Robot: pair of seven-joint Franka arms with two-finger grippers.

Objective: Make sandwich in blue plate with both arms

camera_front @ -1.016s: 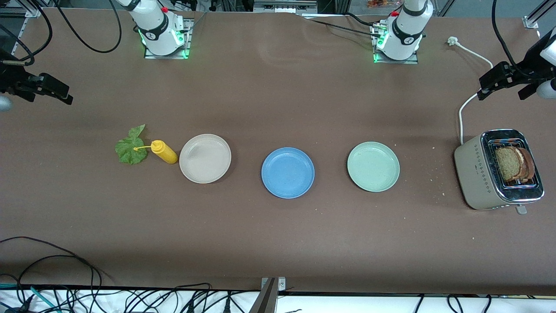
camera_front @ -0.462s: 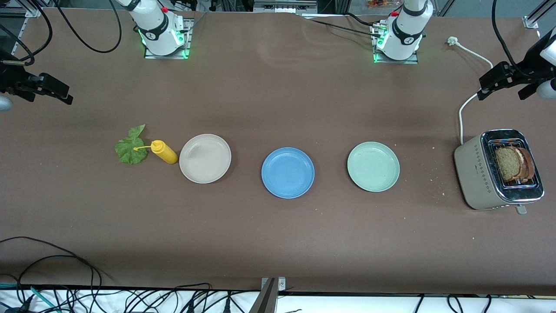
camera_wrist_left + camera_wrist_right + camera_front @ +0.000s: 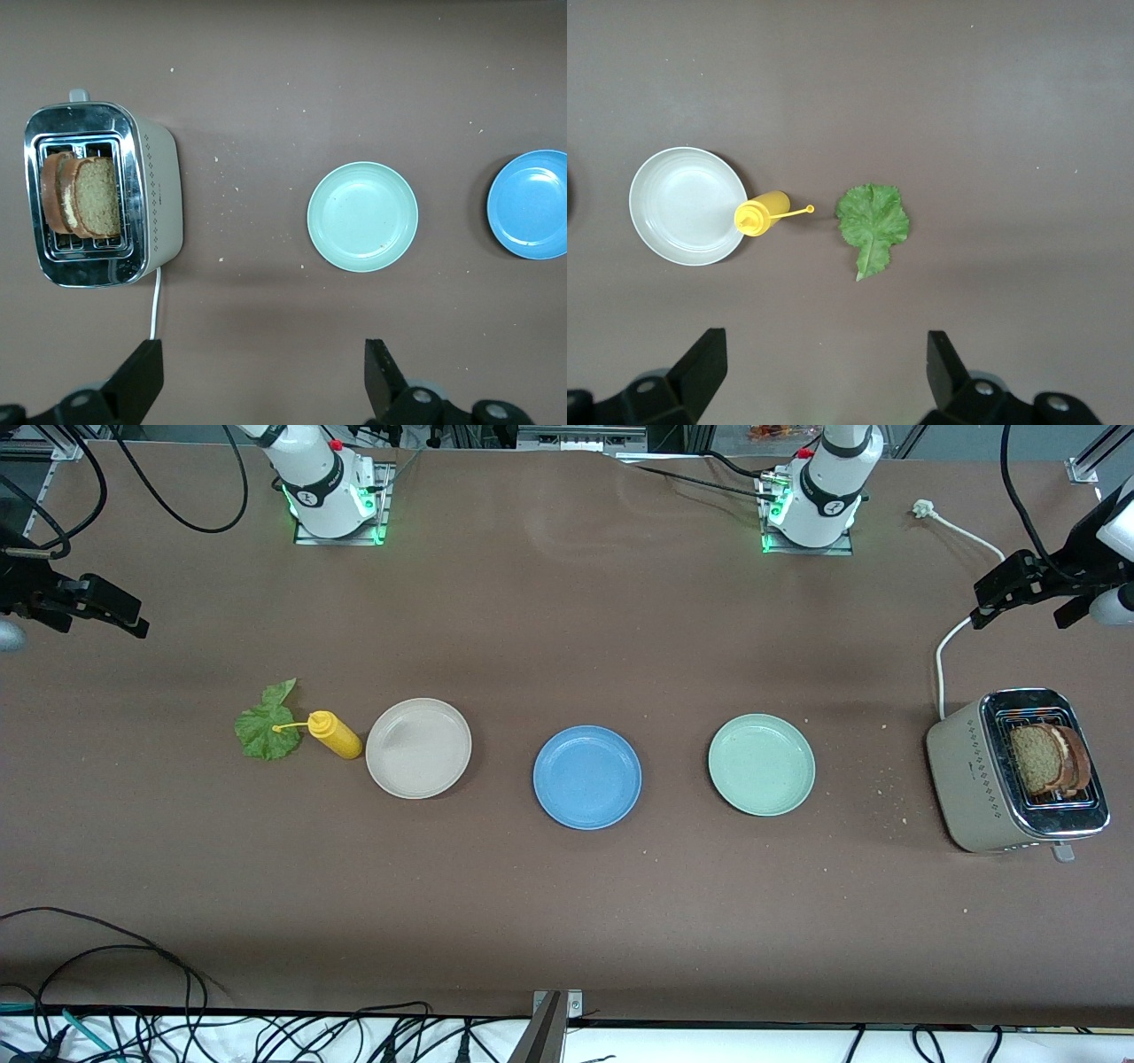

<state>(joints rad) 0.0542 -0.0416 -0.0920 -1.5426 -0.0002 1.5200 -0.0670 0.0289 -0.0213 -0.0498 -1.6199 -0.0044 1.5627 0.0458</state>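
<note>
Both grippers hang high with their jaws wide apart and nothing in them: the left gripper [image 3: 261, 390] is up over the table at its own arm's end, and the right gripper [image 3: 824, 381] is up over the other end. Nothing of the sandwich is built yet, so this looks like the very start, with the blue plate [image 3: 586, 777] bare in the middle of the row, well apart from either gripper. Below and ahead of the left gripper stands the toaster [image 3: 102, 195] with two bread slices [image 3: 81, 195] standing up out of its slots; the pale green plate [image 3: 362, 216] lies between it and the blue one. Under the right gripper lie the lettuce leaf [image 3: 873, 221], the yellow sauce bottle [image 3: 762, 215] and the beige plate [image 3: 687, 205]. A likely next move is for the left gripper to drop onto a slice, pinching it by its upper edge.
</note>
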